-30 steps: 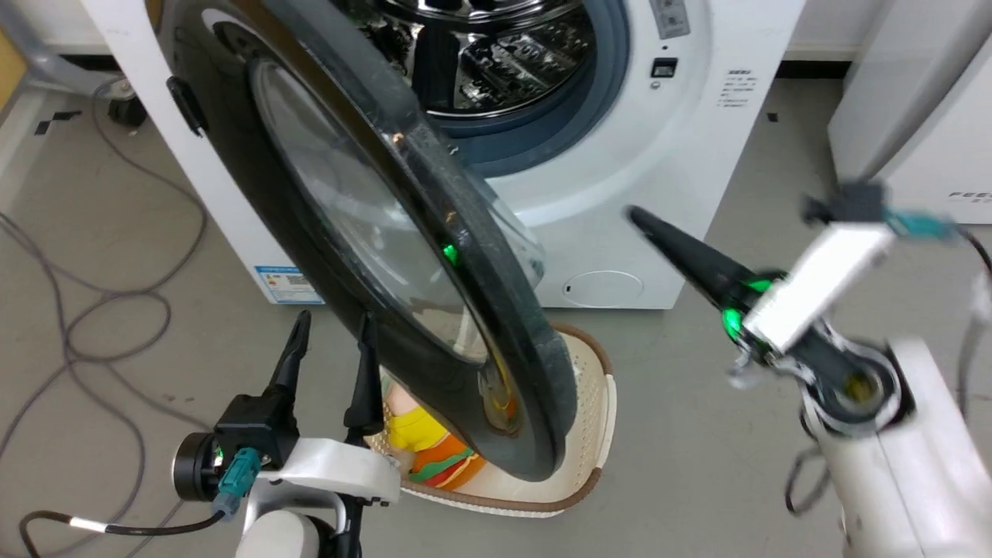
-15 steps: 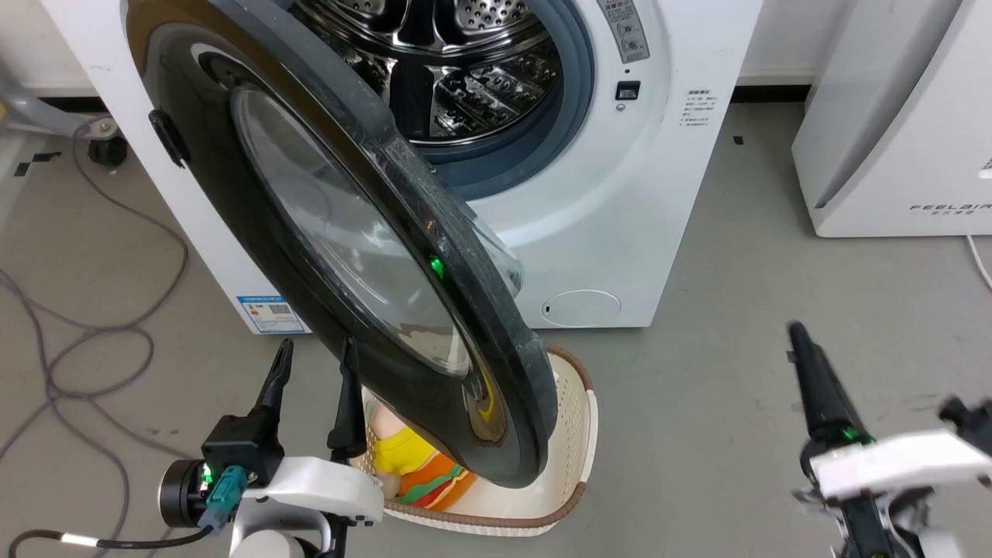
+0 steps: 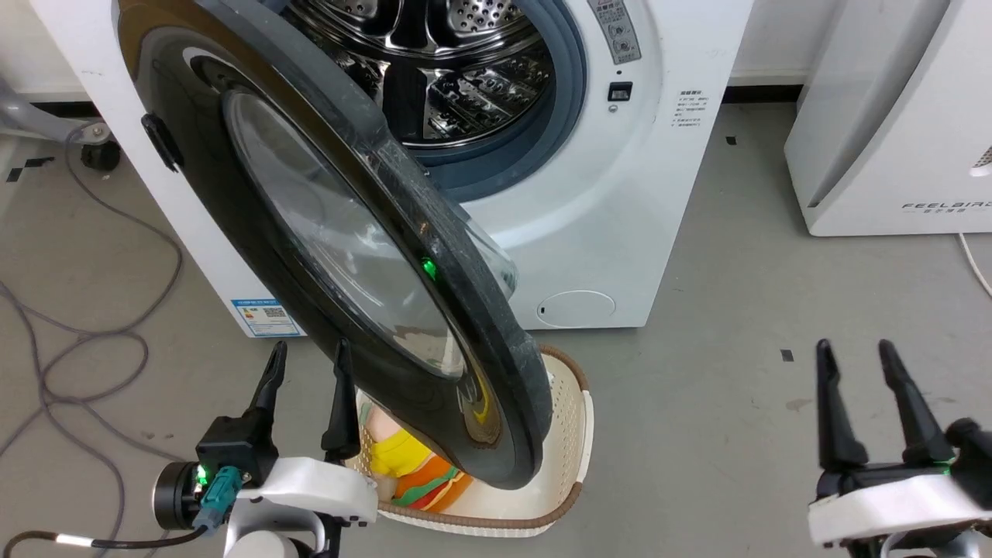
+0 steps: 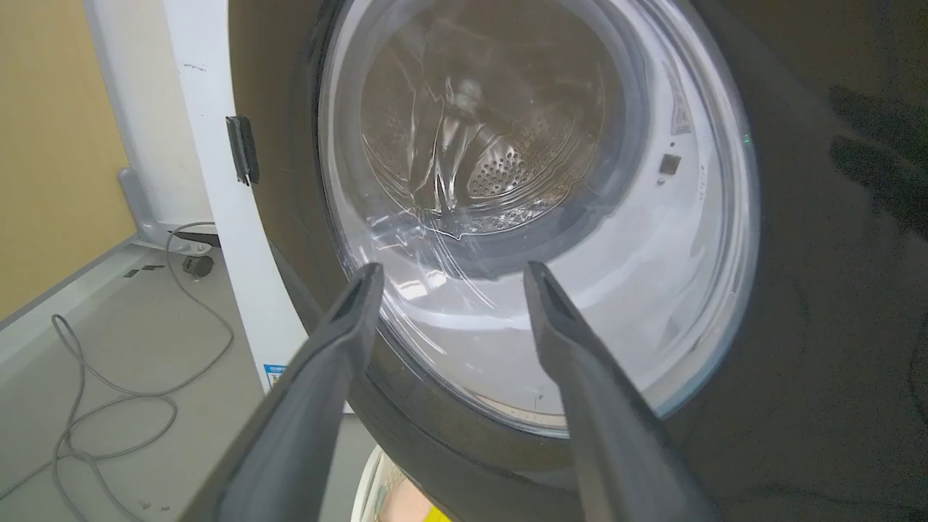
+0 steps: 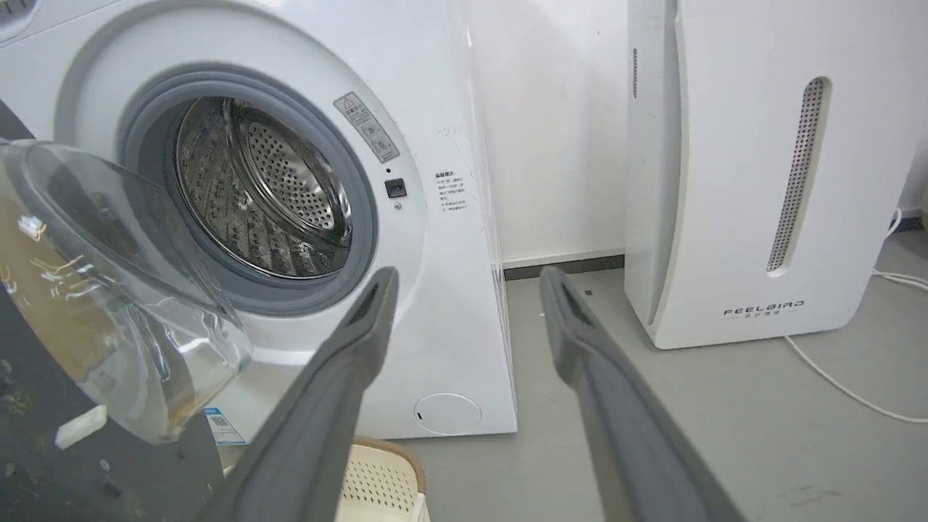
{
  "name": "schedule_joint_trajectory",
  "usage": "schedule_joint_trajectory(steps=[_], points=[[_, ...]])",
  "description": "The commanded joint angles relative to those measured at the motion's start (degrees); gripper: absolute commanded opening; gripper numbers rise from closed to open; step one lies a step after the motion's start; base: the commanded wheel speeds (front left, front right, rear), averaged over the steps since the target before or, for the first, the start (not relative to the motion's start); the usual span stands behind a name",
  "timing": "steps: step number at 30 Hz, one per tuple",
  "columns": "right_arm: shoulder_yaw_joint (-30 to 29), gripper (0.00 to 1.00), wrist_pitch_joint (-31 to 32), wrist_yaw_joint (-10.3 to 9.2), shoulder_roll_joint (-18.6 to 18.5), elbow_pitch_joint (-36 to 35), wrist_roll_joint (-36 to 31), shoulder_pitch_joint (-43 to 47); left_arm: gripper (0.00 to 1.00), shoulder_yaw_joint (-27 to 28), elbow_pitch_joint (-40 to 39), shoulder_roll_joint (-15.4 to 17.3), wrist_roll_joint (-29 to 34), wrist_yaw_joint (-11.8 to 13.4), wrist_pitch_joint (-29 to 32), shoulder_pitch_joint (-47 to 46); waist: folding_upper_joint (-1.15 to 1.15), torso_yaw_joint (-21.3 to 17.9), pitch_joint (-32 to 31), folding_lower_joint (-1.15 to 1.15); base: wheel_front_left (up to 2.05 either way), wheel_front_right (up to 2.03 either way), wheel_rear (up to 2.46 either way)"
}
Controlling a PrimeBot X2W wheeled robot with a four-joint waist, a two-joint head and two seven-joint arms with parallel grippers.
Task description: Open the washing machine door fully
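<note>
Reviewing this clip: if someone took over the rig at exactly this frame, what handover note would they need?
Left claw: open, holding nothing, pointed at the outer face of the washing machine door, near its lower rim; whether it touches is unclear.
Right claw: open, empty, low over the floor, well apart from the door.
Door: swung out from the washing machine, hinged on the robot's left, drum exposed; its lower edge hangs over a laundry basket.
Done: unlatched, partly open.
Left: it seems not fully back yet; swing it wider.
</note>
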Motion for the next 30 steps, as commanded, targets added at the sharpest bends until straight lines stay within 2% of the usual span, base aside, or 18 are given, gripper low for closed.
schedule_joint_trajectory(steps=[1,8,9,10,20,30], points=[[0.8,1.0,0.7,0.05,0.3,-1.4,-2.5,1.6,1.0,0.4,0.2,0.1,0.4,-0.1,-0.3,0.3,0.0,0.0,-0.1,0.0,0.0,0.0,0.0],[3.3,1.0,3.9,0.05,0.3,-4.9,-10.7,3.6,0.98,0.3,0.6,0.1,0.5,-0.2,-0.3,0.5,0.0,0.2,-0.5,0.0,0.0,0.0,0.0],[3.6,1.0,4.2,0.05,0.3,-5.3,-11.2,3.8,0.38,0.2,0.7,0.1,0.6,-0.2,-0.3,0.5,0.0,0.2,-0.5,0.0,0.0,0.0,0.0],[3.8,1.0,4.5,0.05,0.3,-5.6,-11.4,3.9,0.0,0.2,0.7,0.1,0.6,-0.3,-0.3,0.4,0.0,0.3,-0.5,0.0,0.0,0.0,0.0],[4.1,1.0,5.7,0.05,0.4,-5.5,-10.1,4.5,0.0,-0.6,0.2,0.1,1.4,-1.3,-0.3,0.6,0.0,1.0,-0.9,0.0,0.0,0.0,0.0],[3.8,1.0,5.8,0.05,0.4,-4.9,-9.4,4.5,0.0,-1.1,-3.7,0.2,3.1,-2.9,-0.3,-0.6,0.0,1.1,-0.9,0.0,0.0,0.0,0.0]])
